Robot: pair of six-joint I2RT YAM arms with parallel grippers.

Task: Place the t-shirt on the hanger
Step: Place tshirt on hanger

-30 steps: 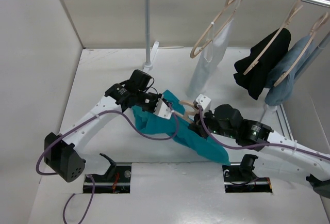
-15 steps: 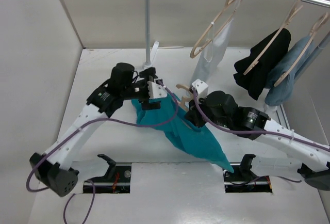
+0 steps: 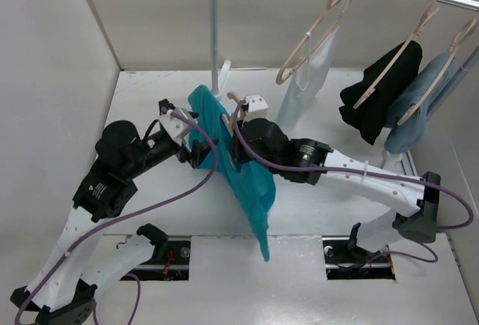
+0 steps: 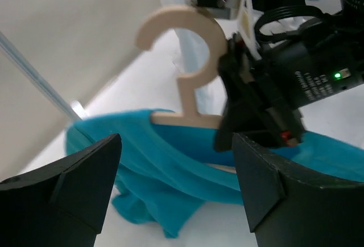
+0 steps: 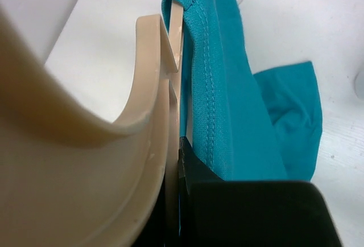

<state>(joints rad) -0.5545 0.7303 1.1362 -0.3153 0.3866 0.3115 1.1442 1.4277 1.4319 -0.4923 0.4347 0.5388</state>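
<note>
The teal t-shirt (image 3: 243, 179) hangs draped over the pale wooden hanger (image 3: 225, 123), its tail reaching down toward the table's near edge. My right gripper (image 3: 230, 139) is shut on the hanger just below the hook and holds it raised above the table. The right wrist view shows the beige hanger (image 5: 114, 144) pinched against a black finger (image 5: 250, 213), with the shirt's (image 5: 227, 87) stitched collar beside it. My left gripper (image 3: 196, 141) stands open just left of the shirt. In the left wrist view the hanger's hook (image 4: 187, 42) and the shirt (image 4: 159, 156) lie beyond its spread fingers (image 4: 74, 190), with nothing between them.
A rail at the back right carries like hangers with a white garment (image 3: 307, 70), a black one (image 3: 378, 100) and a grey-blue one (image 3: 419, 111). A vertical pole (image 3: 215, 25) stands just behind the raised shirt. A wall (image 3: 45, 115) bounds the left side.
The left gripper let go of the shirt, opened and drew back to the left. The right arm lifted the hanger and shirt up and toward the back left.
</note>
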